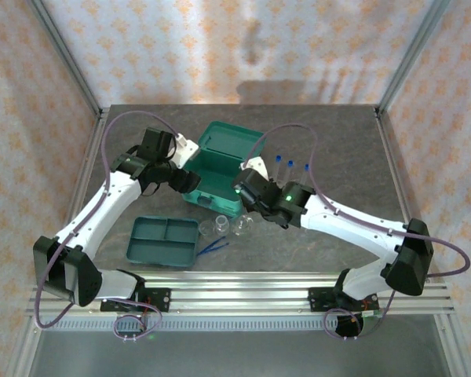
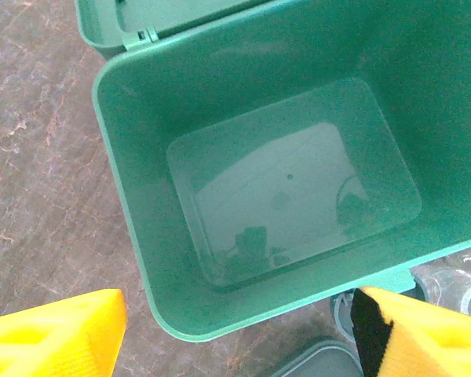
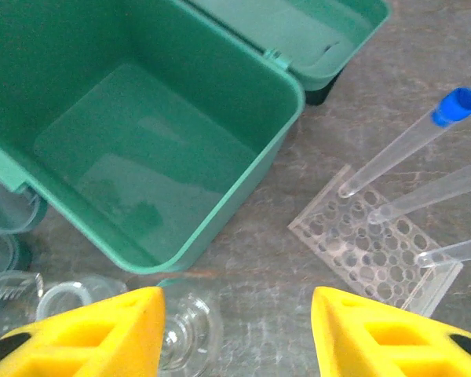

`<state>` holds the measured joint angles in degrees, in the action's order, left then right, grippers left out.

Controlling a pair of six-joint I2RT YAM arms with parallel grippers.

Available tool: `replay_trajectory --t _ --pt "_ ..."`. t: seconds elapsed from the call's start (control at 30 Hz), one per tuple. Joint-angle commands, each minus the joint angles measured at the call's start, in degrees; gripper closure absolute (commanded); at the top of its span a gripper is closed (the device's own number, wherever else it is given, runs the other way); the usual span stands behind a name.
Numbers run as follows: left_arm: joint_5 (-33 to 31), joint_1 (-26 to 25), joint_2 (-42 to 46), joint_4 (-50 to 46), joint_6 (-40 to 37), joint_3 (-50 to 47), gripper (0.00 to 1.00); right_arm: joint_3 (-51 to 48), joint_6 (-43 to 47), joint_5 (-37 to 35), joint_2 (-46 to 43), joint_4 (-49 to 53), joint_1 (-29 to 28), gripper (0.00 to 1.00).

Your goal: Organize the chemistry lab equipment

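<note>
Tray first, at the far left: the flat teal divided tray (image 1: 163, 240) lies on the bench (image 1: 337, 141) near my left arm, and its compartments look bare. Just right of it the blue tweezers (image 1: 214, 246) lie loose on the bench. Beyond them the three little glass vessels (image 1: 214, 226) stand side by side in front of the open teal case (image 1: 224, 169).

My left jaws hang over that case, their yellow fingers (image 2: 55, 330) wide apart with nothing between them, and the case floor under them holds nothing. My right jaws are apart too and clamp nothing. They hover at the near corner of the case, with one vessel (image 3: 184, 330) just below, close by one finger (image 3: 102, 334).

Farther right, the small clear perforated rack (image 3: 373, 243) sits on the bench with three blue-capped test tubes (image 3: 408, 145) standing in its holes.

By my reckoning the job is barely begun. The tubes are racked, which counts for something, but the tweezers and all three vessels are not yet stowed and the tray has received nothing. I judge that vessel under my right jaws to be the piece to handle next.
</note>
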<state>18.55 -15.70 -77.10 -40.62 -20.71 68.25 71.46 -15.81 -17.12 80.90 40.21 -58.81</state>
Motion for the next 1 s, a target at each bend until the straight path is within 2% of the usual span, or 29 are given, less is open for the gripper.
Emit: replay_trajectory --t 0.0,0.33,0.67,0.97 --pt "-2.2 0.3 1.3 -1.8 -2.0 -1.2 0.23 -0.5 -0.5 1.3 1.3 2.5 -1.5 0.49" --pt "-5.3 0.2 1.3 -1.1 -3.3 -3.8 0.23 -0.4 -0.4 4.4 6.0 4.0 -4.5 0.58" --pt "-11.6 0.2 2.2 1.2 -3.5 -6.5 0.26 -1.8 -1.9 6.4 8.3 4.3 -4.7 0.66" --pt "-15.4 0.3 1.7 4.8 -1.0 -6.5 0.26 -2.8 -5.0 5.0 11.5 4.5 -4.7 0.67"
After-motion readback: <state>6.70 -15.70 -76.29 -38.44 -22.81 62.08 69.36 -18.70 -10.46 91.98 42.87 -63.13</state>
